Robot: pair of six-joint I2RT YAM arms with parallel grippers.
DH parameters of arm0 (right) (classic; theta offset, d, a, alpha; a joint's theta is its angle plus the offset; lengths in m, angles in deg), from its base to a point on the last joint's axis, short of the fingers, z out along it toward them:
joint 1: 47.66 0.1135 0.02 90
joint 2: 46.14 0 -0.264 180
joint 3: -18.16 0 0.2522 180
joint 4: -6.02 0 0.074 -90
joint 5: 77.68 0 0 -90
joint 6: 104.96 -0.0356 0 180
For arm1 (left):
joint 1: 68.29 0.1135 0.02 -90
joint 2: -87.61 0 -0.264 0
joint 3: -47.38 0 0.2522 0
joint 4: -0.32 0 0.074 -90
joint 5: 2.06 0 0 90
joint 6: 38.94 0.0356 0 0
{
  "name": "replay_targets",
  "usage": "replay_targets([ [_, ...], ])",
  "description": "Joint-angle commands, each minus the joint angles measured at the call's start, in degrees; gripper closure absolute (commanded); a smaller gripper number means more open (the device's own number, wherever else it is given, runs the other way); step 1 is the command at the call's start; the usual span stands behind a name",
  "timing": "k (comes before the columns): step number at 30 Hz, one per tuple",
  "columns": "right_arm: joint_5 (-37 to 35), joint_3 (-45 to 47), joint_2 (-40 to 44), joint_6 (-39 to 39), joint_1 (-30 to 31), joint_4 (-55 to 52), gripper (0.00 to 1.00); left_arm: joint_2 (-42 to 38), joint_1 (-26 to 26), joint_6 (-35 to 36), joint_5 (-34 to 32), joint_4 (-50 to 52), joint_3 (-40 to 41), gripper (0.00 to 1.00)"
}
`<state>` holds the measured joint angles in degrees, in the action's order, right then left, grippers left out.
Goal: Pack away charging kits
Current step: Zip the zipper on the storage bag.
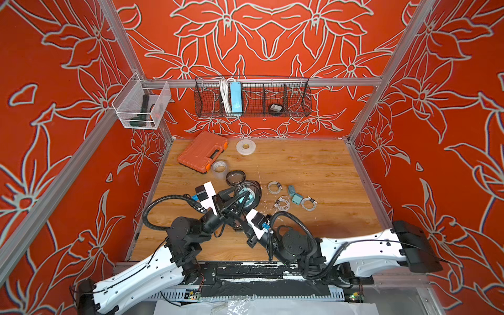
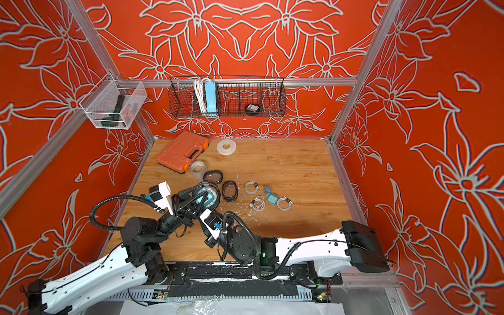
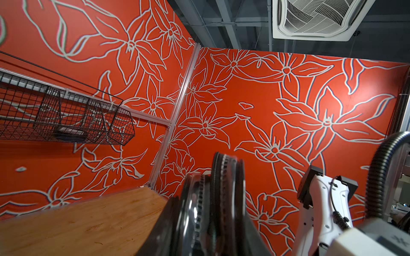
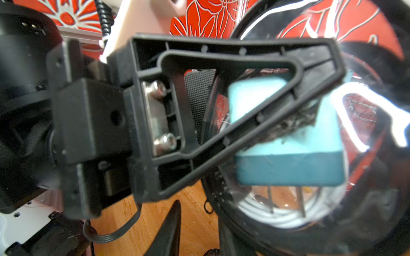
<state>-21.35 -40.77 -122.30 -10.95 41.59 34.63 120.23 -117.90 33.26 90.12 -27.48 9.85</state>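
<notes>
- Both arms meet left of centre on the wooden table (image 1: 313,169), where the left gripper (image 1: 240,200) clamps an open oval pouch (image 1: 257,188).
- Inside the pouch sit a teal plug adapter (image 4: 288,137) and a coiled white cable (image 4: 266,215). One left finger (image 4: 244,53) lies across the adapter.
- The right gripper (image 1: 242,211) is just beside the pouch, and its jaws' state cannot be told.
- Two more adapters (image 1: 296,198) and three coiled cables (image 1: 282,203) lie loose to the right. An empty pouch (image 1: 235,177) lies just behind.
</notes>
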Motion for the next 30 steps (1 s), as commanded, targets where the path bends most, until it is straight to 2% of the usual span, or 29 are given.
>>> replay_targets([
  [1, -3.40, -2.27, 1.76, -1.45, -1.26, 1.35, 0.71, -0.84, -0.19, 0.59, 1.52, -0.97, 0.49, 1.00],
  [8, -3.16, -2.99, 1.59, -2.23, -1.36, 0.41, 0.77, -0.74, -0.19, 1.35, 0.23, -1.38, 1.18, 1.00],
  [24, -4.52, -3.98, 2.32, -4.24, -2.13, -1.44, 0.78, 0.73, -0.23, 2.33, -0.33, -3.60, 2.10, 1.00],
  [26, -3.92, -3.96, 2.72, -4.59, -2.28, -1.75, 0.83, 1.03, -0.23, 2.47, -0.33, -4.03, 2.23, 1.00],
  [30, -3.29, -3.90, 3.17, -5.31, -2.59, -2.08, 0.86, 1.74, -0.22, 2.45, 0.02, -4.65, 2.25, 1.00],
])
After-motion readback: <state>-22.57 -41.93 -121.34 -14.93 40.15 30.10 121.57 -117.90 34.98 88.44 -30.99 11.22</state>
